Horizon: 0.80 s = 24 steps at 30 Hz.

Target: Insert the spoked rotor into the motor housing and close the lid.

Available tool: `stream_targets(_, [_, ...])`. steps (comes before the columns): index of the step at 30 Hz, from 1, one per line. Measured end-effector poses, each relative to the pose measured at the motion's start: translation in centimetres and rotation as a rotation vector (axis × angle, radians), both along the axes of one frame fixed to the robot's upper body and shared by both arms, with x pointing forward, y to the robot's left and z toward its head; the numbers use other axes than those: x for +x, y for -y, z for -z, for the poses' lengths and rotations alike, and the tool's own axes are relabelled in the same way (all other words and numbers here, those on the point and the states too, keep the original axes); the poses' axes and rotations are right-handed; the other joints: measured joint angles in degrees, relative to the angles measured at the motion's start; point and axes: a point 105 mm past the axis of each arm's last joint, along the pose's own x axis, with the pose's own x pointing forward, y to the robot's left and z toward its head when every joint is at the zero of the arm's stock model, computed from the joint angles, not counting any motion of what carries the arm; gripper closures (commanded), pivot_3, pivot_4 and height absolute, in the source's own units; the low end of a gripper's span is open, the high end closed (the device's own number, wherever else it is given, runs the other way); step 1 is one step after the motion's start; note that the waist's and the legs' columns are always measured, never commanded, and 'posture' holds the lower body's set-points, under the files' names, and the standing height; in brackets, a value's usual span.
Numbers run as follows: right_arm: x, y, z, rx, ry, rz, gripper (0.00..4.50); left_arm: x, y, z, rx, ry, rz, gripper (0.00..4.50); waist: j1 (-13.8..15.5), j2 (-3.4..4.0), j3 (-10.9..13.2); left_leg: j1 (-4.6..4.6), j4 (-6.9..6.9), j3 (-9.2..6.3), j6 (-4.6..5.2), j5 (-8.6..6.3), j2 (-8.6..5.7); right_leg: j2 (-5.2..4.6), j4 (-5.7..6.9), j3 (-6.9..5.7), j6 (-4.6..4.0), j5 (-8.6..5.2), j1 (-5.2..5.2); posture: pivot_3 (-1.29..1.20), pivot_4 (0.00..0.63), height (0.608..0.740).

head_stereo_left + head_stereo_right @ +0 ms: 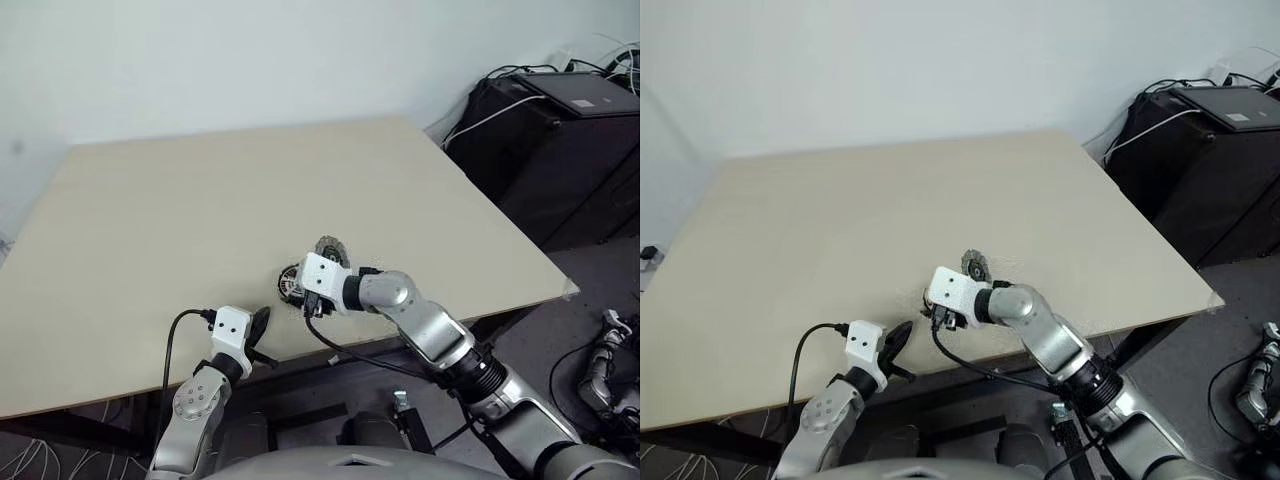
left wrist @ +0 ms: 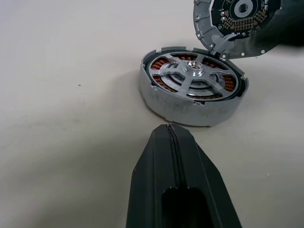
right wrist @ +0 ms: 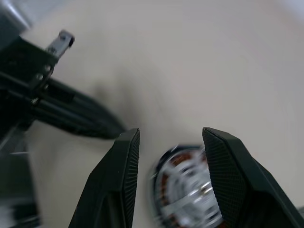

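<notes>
The rotor sits in the housing, just beyond our shut left gripper and under our half-open, empty right gripper. The lid beside it looks rigid, slick; we'd pinch its rim.

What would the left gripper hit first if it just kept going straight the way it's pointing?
Most likely the motor housing: it sits directly ahead of the shut left gripper, spoked rotor already inside, bare table between them.
</notes>
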Motion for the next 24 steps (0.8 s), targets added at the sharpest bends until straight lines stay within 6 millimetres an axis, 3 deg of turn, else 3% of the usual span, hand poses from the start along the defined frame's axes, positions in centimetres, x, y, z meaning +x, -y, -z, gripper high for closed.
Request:
stream_targets(4, [1.5, 0.2, -3.6, 0.171, 0.215, 0.089, 3.53, 0.0, 0.0, 0.0, 0.0, -0.001, 0.002, 4.5, 0.14, -0.04, 0.02, 0.09, 0.01, -0.02, -0.02, 0.0, 0.02, -0.06, -0.01, -0.02, 0.0, 0.0, 0.12, 0.0, 0.0, 0.74])
stream_targets(7, [4.2, 3.2, -5.9, 0.235, 0.378, 0.314, 4.47, -0.2, -0.1, 0.2, 0.006, -0.008, 0.003, 4.5, 0.77, -0.1, -0.01, 0.05, 0.09, 0.02, -0.02, 0.0, 0.0, -0.12, -0.04, -0.01, -0.01, 0.01, 0.16, 0.0, 0.0, 0.74])
stream_targets(10, [5.9, 7.0, -6.5, 0.224, 0.48, 0.524, 4.47, -0.3, -0.4, 0.3, 0.016, -0.013, 0.005, 4.5, 1.12, -0.12, -0.01, 0.05, 0.08, 0.06, -0.01, -0.01, -0.01, -0.14, -0.08, 0.0, -0.01, 0.01, 0.16, 0.0, 0.0, 0.74])
stream_targets(13, [7.1, 12.6, -4.8, 0.135, 0.492, 0.795, 4.47, -0.4, -0.4, 0.3, 0.017, -0.014, 0.012, 4.5, 1.48, -0.12, -0.01, 0.04, 0.07, 0.13, -0.01, 0.0, -0.01, -0.14, -0.08, -0.01, -0.02, 0.01, 0.17, 0.0, 0.0, 0.74])
stream_targets(16, [6.6, 16.9, -1.9, 0.001, 0.428, 0.932, 4.47, -0.4, -0.5, 0.4, 0.025, -0.022, 0.022, 4.5, 1.31, -0.07, -0.01, 0.07, 0.07, 0.11, -0.01, 0.0, 0.01, -0.12, -0.07, 0.0, -0.01, 0.01, 0.17, 0.0, 0.0, 0.74])
stream_targets(19, [5.3, 18.2, 1.3, -0.112, 0.324, 0.93, 4.47, -0.2, -0.6, 0.4, 0.033, -0.022, 0.03, 4.5, 0.7, 0.0, 0.0, 0.12, 0.07, -0.01, -0.01, 0.0, 0.03, -0.07, -0.04, 0.01, -0.01, 0.0, 0.19, 0.0, 0.0, 0.74])
stream_targets(24, [3.9, 17.2, 4.9, -0.173, 0.186, 0.857, 4.47, -0.1, -0.4, 0.3, 0.031, -0.022, 0.045, 4.5, 0.32, 0.01, 0.02, 0.24, 0.1, -0.12, 0.0, 0.0, 0.02, -0.07, -0.02, 0.01, 0.0, 0.01, 0.31, 0.0, 0.0, 0.74])
